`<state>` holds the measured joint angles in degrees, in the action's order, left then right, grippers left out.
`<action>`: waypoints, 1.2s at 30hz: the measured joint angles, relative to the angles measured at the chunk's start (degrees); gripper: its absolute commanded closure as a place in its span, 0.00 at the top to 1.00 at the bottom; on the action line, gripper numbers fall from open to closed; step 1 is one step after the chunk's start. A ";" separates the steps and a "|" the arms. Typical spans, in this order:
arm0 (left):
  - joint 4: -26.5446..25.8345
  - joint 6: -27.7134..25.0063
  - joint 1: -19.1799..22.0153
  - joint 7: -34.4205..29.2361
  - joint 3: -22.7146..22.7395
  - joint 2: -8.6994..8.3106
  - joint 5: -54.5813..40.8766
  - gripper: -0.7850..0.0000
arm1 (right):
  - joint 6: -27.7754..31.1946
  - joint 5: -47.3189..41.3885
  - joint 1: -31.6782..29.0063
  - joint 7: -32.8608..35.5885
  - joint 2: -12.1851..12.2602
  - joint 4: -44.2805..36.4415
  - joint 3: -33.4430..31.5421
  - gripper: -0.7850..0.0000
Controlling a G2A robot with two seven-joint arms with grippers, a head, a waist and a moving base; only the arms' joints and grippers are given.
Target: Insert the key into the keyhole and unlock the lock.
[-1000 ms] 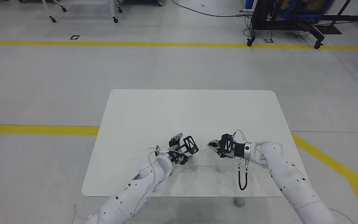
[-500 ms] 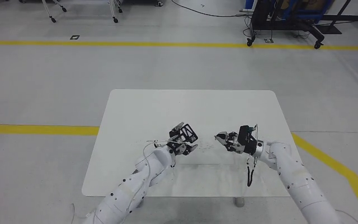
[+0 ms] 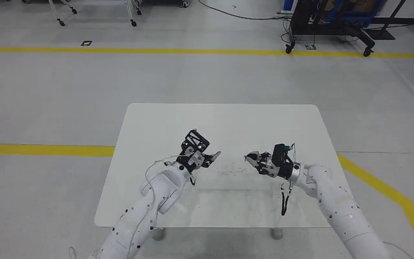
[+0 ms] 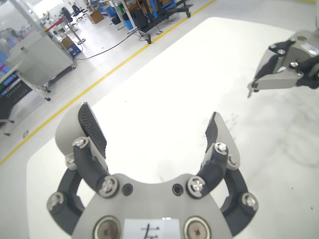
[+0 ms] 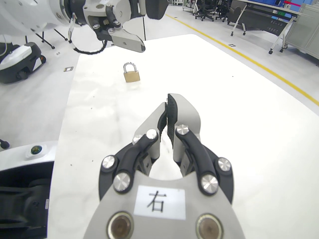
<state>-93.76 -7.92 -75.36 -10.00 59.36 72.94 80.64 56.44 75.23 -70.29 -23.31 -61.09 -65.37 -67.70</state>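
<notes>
A small brass padlock [image 5: 131,73] with a silver shackle stands upright on the white table [image 5: 224,95]. My left gripper [image 5: 150,32] hovers above and just beyond it, open, with nothing between the ribbed pads [image 4: 92,125]. In its own view the left gripper [image 4: 149,110] looks across bare tabletop. My right gripper [image 5: 166,109] is shut; in the left wrist view a thin metal key [image 4: 249,94] sticks out of the right gripper [image 4: 253,87]. From above, the left gripper [image 3: 206,150] and the right gripper [image 3: 248,157] face each other near the table's middle.
The table [image 3: 259,123] holds faint scuff marks between the two grippers. A loose black cable [image 3: 283,201] hangs from the right forearm. Yellow floor lines, carts and workbenches stand well beyond the table edges.
The left gripper has swung toward the far left, away from the right gripper, widening the gap between them. The right gripper shifted slightly toward the far side.
</notes>
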 measured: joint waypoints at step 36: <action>10.86 -26.22 3.06 -21.39 7.43 -0.34 -77.61 0.80 | 1.56 -82.91 6.03 39.47 -3.50 -1.13 14.49 0.00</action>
<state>-82.89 -34.13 -72.30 -31.39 66.79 72.60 3.03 58.00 -7.68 -64.25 16.16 -64.58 -66.51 -53.22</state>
